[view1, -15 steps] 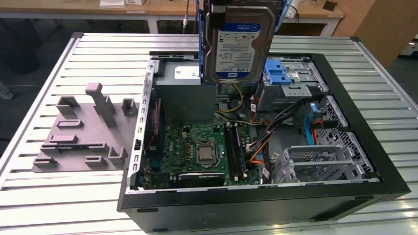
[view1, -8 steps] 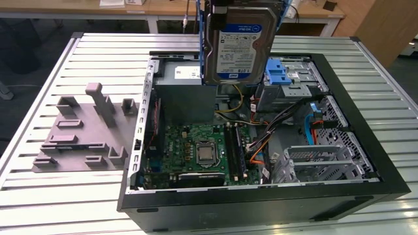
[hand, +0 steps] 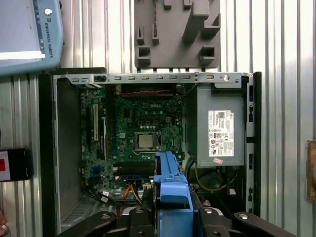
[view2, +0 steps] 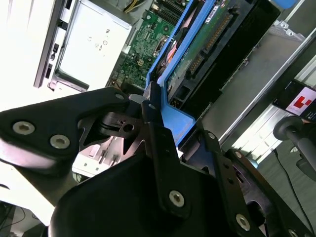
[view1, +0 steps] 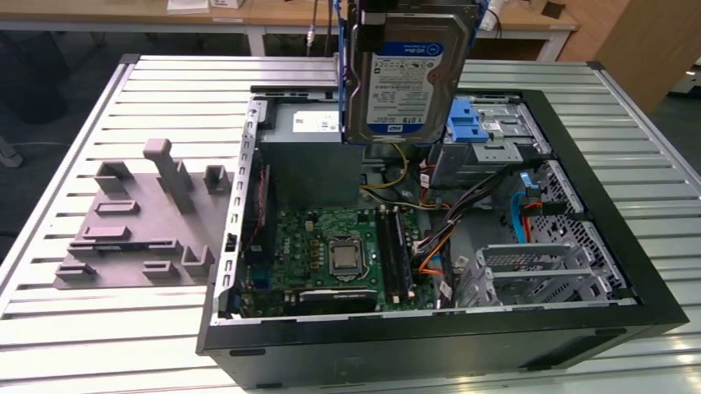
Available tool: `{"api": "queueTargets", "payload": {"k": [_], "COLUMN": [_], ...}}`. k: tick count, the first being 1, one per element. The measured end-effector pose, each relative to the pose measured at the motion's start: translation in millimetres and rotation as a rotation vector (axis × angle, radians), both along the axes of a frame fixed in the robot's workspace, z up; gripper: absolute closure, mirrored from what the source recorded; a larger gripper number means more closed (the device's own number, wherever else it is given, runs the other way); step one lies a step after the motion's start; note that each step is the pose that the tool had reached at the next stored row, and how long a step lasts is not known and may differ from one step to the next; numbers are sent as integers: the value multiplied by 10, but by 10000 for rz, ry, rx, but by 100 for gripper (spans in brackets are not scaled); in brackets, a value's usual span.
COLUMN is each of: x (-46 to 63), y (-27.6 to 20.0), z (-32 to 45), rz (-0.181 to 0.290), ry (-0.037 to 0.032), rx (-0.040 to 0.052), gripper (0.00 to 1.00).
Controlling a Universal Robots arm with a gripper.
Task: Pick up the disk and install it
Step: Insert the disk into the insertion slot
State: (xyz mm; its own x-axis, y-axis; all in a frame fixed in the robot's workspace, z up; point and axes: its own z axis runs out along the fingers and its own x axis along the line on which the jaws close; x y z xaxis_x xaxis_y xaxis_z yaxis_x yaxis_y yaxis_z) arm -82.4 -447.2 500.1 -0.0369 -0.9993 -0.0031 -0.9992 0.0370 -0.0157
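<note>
**Blue-framed disk (view1: 408, 78) held over the open case (view1: 438, 349)**

The gripper (view2: 157, 114) was clamped on the disk's blue frame, holding it upright above the grey metal box (view1: 310, 152) in the case. The case lay mid-way on the slatted table (view1: 164, 90); a grey fixture (view1: 137, 226) sat beside it, toward the table's edge at the exterior view's left.

Gripper (view2: 170, 126) hangs pointing straight down w/ its black fingers (view2: 157, 148) clamped from both sides on the top edge of the disk (view1: 405, 78) (carried upright, label side facing the exterior view), jaws closed to its thickness.
</note>
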Motion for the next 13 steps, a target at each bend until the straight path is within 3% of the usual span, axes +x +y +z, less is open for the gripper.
{"api": "queueTargets", "payload": {"k": [7,13], "x": [-1,39], "y": [-62,-78], "z": [-3,-3], "rz": [-2,-1], "ry": [0,-1], "rx": [1,1], "gripper": [64,64]}}
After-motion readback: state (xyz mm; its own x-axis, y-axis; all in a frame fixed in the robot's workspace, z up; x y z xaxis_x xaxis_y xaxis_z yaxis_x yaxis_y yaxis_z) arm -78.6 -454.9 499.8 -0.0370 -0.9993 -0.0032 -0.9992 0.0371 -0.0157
